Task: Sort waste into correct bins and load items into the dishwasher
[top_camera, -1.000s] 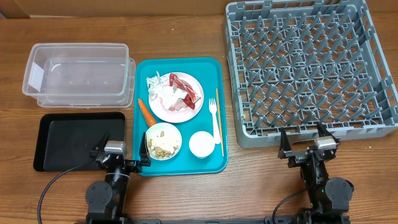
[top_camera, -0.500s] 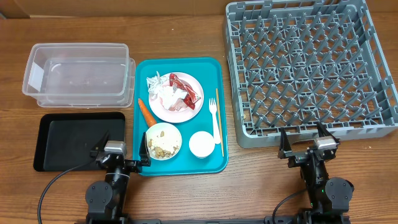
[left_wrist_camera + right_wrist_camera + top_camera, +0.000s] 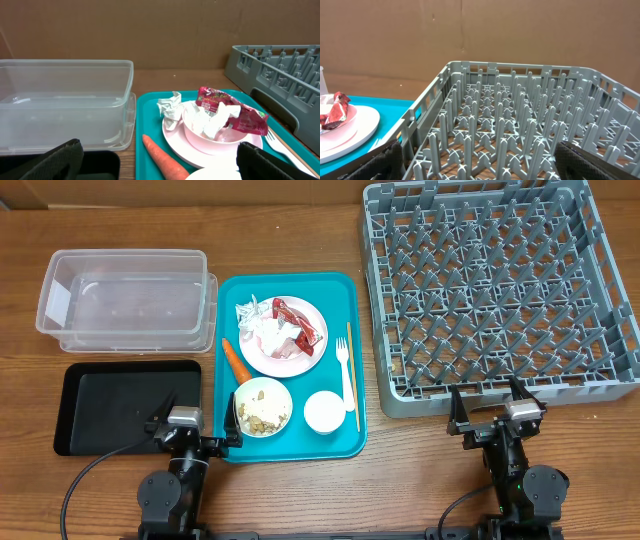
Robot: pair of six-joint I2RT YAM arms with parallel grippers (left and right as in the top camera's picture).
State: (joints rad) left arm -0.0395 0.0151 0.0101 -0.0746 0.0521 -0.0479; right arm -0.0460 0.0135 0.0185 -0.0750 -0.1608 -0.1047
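**Overhead view, L to R.** Clear tub (image 3: 125, 254) at far left, black tray (image 3: 110, 405) just in front of it; nothing in either. Left gripper (image 3: 195, 423) sits at the bench's near edge, between the black tray and the teal tray (image 3: 290, 280), fingers spread wide, holding nothing. On the teal tray:
- carrot (image 3: 235, 360) beside the pink plate (image 3: 262, 360);
- napkins (image 3: 258, 320) and red wrapper (image 3: 300, 322) heaped on the plate;
- bowl (image 3: 288, 402) w/ food scraps (image 3: 260, 410) near the front, cup (image 3: 324, 412) to its right;
- fork (image 3: 346, 375) and wooden stick (image 3: 350, 345) along the right rim.

Dish rack (image 3: 500, 290) fills the right side. Right gripper (image 3: 490, 405) sits before its near wall, fingers likewise released and bare.

**Handling (est.).** Napkins and wrapper are light, soft, crushable: pinch a raised fold; wrapper prob. slick. Carrot is stiff and may roll: grip across mid-length. Plate, bowls and cup are rigid and smooth: take by the rim. Fork and stick lie flat and thin, hard to get under.

**Views.** Left wrist cam shows a second bowl (image 3: 200, 140) on the plate, under the napkins, which the overhead hides. Right wrist cam shows peg height and the rack's side wall, plus only an edge of the plate.
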